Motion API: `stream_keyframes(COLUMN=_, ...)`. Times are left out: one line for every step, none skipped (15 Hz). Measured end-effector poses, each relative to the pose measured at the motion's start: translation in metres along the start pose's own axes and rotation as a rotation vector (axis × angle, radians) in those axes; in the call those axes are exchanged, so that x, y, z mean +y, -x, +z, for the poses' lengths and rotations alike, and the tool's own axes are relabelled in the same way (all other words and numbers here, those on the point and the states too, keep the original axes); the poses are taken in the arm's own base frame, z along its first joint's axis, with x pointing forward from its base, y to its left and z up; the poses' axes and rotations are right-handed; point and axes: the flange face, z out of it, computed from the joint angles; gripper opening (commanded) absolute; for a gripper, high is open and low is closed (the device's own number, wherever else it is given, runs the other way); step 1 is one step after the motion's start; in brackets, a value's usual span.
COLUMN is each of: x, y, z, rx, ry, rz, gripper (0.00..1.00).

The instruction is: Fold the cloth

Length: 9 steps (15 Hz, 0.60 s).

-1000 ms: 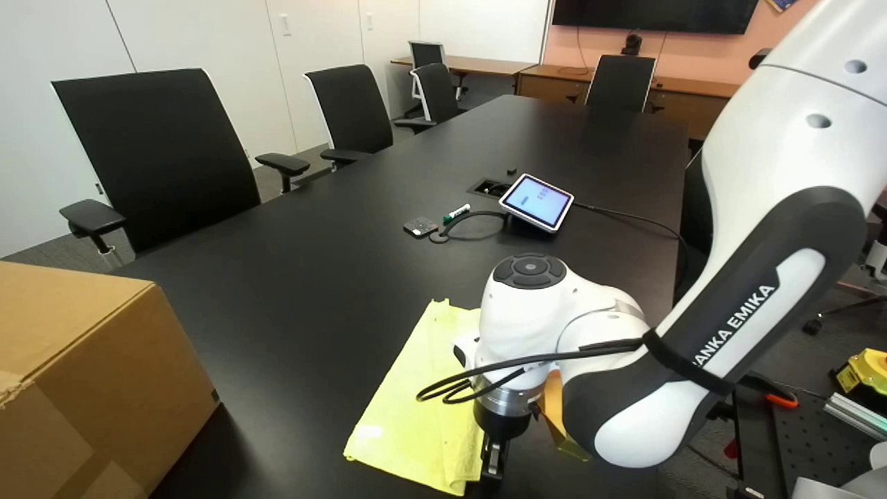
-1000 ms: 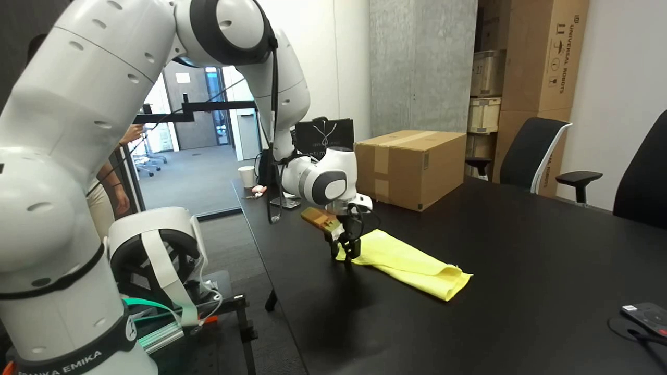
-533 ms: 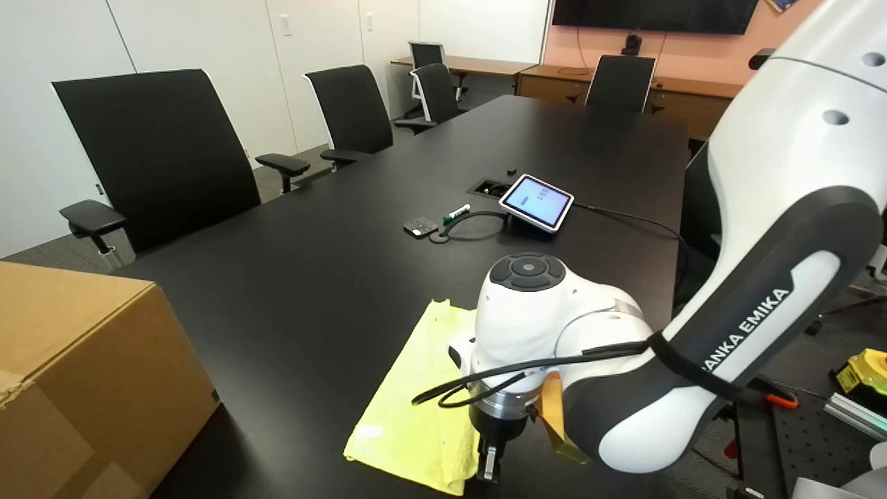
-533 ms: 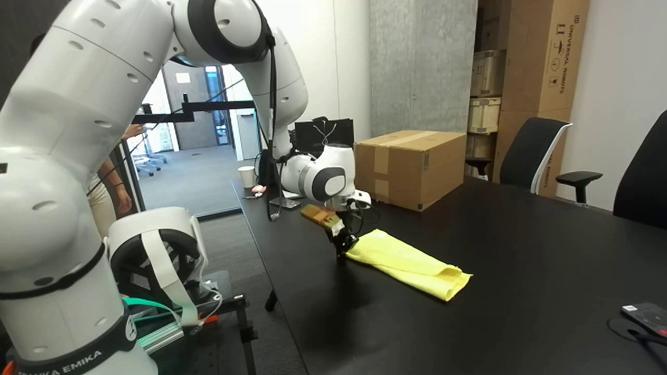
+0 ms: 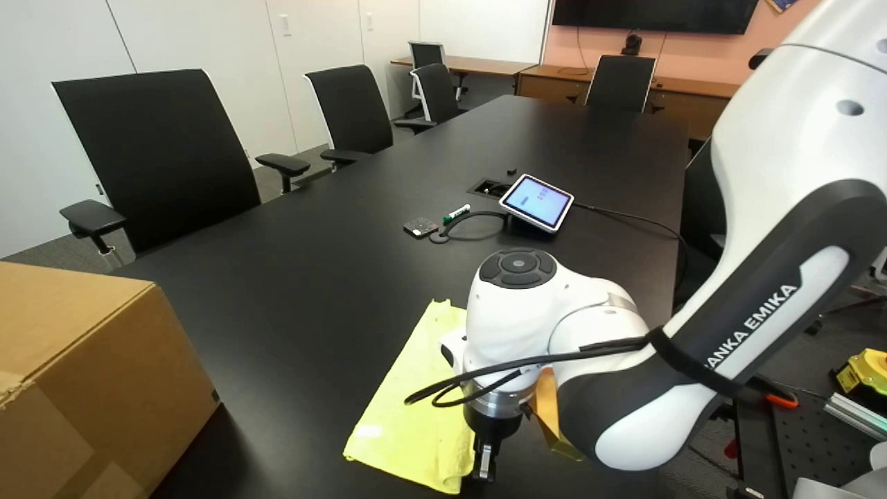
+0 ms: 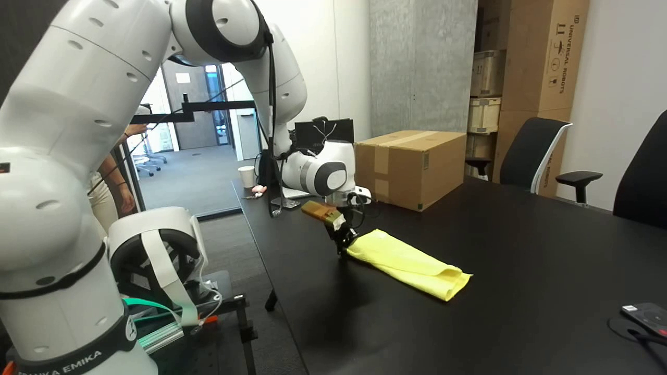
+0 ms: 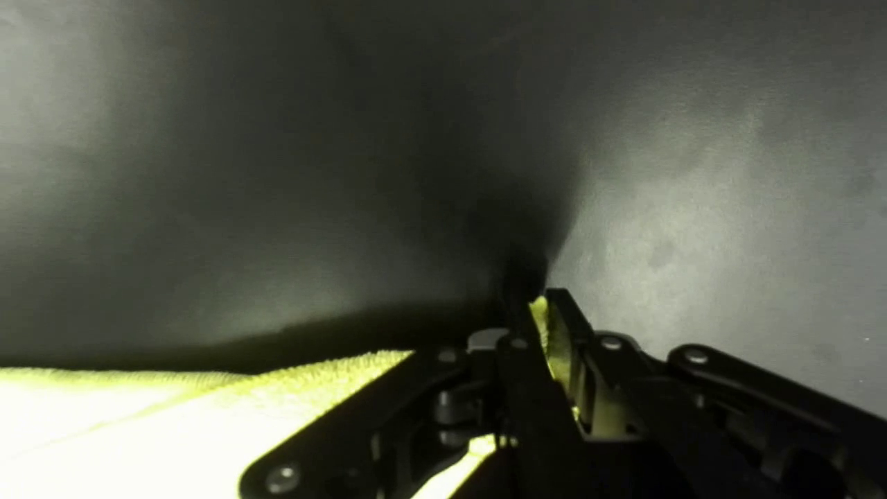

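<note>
Newly altered, in an exterior view: gripper at six o'clock, spread wide a second ago, now narrowed and a little higher, at the nine-o'clock corner of a yellow cloth on a black table; by judgement, reaching done, grasp made, fold yet to come. Also here, unseen in the wrist view: layered four-o'clock end of that cloth, loosely doubled. Next, in an exterior view: cloth towards six o'clock, partly behind the arm's wrist; tablet at two o'clock, cardboard box at eight o'clock; no proof of a grip. Last, wrist view: cloth along seven to eight o'clock; fingers at four o'clock, drawn together and clamped on a strip of it, a pinch too small to read elsewhere. Probable hazard: one layer only in the bite, hence an uneven fold.
</note>
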Motion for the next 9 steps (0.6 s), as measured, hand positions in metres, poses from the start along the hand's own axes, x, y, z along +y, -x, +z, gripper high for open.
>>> stream_keyframes(x=0.0, y=-0.002, z=-0.003, rx=0.0, ry=0.002, rz=-0.001, gripper=0.11)
stream_keyframes(x=0.0, y=-0.005, z=-0.005, rx=0.003, ry=0.003, rz=-0.002, gripper=0.12)
stream_keyframes(x=0.0, y=-0.009, z=-0.008, rx=0.007, ry=0.004, rz=-0.003, gripper=0.11)
stream_keyframes(x=0.0, y=-0.012, z=-0.011, rx=0.012, ry=0.005, rz=-0.004, gripper=0.12)
stream_keyframes(x=0.0, y=-0.015, z=-0.014, rx=0.016, ry=0.005, rz=-0.003, gripper=0.13)
stream_keyframes(x=0.0, y=-0.018, z=-0.016, rx=0.016, ry=0.006, rz=-0.003, gripper=0.13)
stream_keyframes(x=0.0, y=-0.021, z=-0.019, rx=0.013, ry=0.008, rz=-0.004, gripper=0.12)
stream_keyframes(x=0.001, y=-0.024, z=-0.021, rx=0.008, ry=0.012, rz=-0.008, gripper=0.13)
stream_keyframes(x=0.001, y=-0.026, z=-0.023, rx=0.003, ry=0.02, rz=-0.016, gripper=0.12)
